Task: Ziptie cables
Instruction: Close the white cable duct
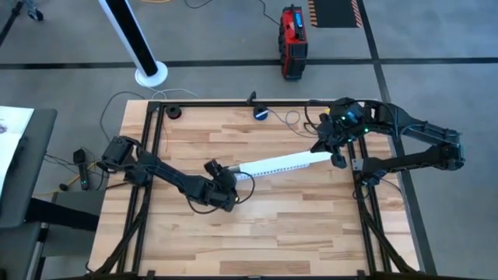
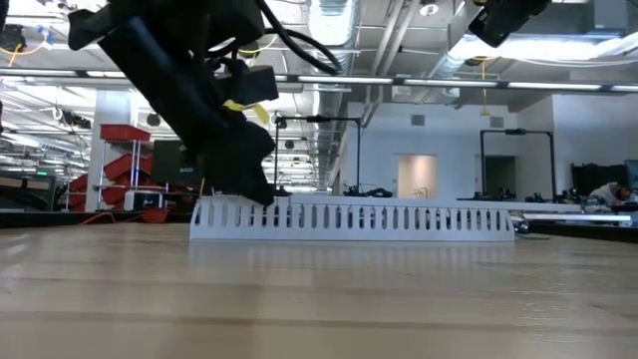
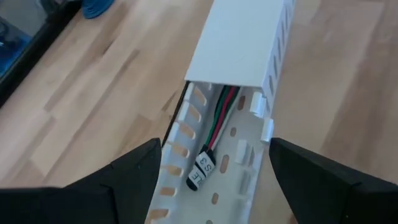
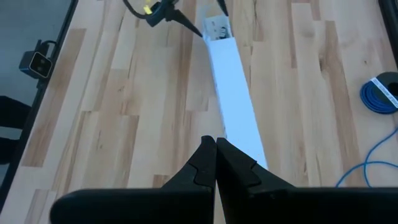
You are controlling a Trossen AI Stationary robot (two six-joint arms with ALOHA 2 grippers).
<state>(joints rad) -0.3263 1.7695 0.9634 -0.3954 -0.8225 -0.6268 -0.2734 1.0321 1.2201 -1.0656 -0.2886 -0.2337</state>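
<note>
Wooden table (image 1: 272, 225), cables (image 3: 219, 124) tagged "S3" in white duct (image 3: 239, 43)

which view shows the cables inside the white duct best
The left wrist view: the cables run red, green and black under the duct's lid, ending in labelled plugs, between the open left hand's fingers. The high, low and right wrist views show only the duct, not the cables.

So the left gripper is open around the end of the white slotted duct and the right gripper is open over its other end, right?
Not quite. The right gripper is shut, its fingertips pressed together above the white duct, as the right wrist view shows. The left gripper is indeed open around the duct's end, where the cables show.
</note>
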